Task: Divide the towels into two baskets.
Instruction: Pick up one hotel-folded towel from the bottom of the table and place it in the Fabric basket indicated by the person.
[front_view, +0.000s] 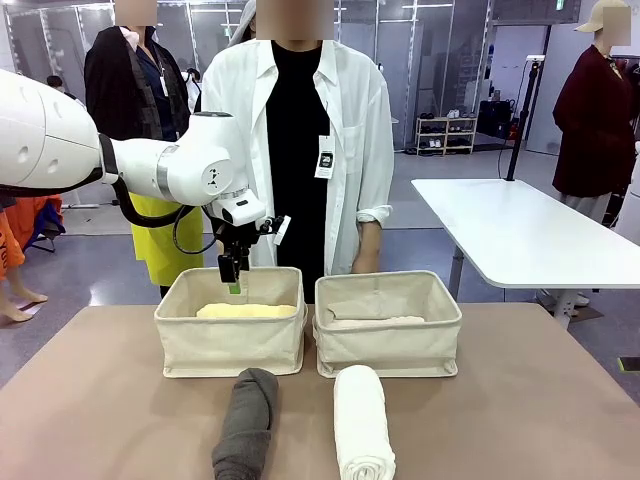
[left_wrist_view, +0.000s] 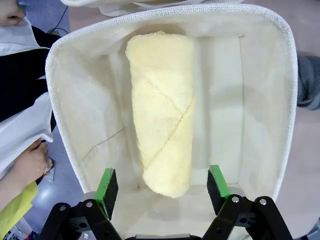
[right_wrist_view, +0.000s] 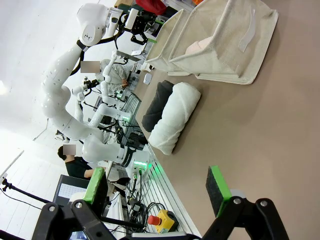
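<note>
Lying L-R in basket (front_view: 230, 350): yellow towel (front_view: 247, 311)

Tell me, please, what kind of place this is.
Probably a robotics lab or test hall, not a home: a white robot arm reaches over a table, a red stop button sits past its edge, and a white work table stands on an open grey floor.

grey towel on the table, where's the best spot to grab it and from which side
Probably its middle, from straight above, closing across the roll's short width. The grey towel lies flat on the table as a long soft roll, so a mid-length pinch should sag evenly. The white towel beside it leaves a gap to reach into.
</note>
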